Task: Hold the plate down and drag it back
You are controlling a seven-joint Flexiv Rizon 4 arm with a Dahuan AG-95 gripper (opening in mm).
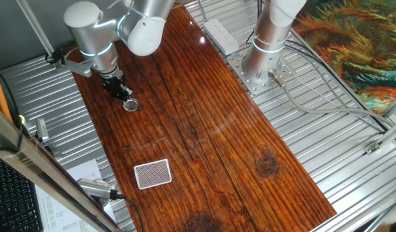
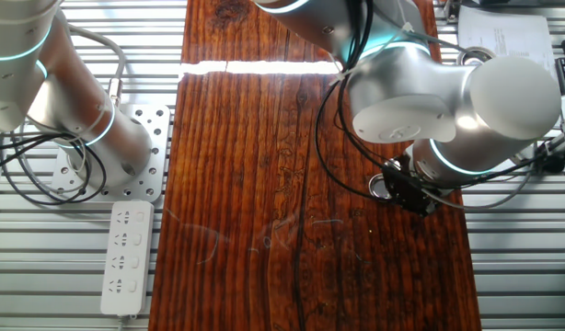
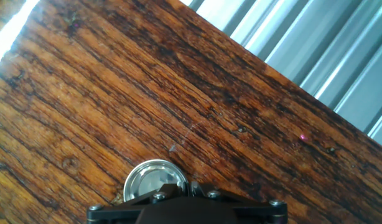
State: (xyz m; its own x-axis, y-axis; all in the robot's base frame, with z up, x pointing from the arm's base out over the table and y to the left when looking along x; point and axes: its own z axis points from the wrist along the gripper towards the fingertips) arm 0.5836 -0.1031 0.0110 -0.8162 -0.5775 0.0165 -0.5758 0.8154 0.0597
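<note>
Pressing: the black 2-finger gripper [image 1: 126, 96] stands at the small round shiny silver metal plate [image 1: 131, 104], at its near rim in the hand view.
Plate place: on the dark brown wooden table [image 1: 204, 122], near its side edge, well apart from the white rectangular card with red cross-hatch pattern [image 1: 152, 174].
Fingers: they are clenched, nearly or fully shut.
Risk: I judge the tip sits on the rim only, so the plate may tip or slip free in the drag.
Hidden: the contact point itself; part of the plate is covered in every view.
</note>
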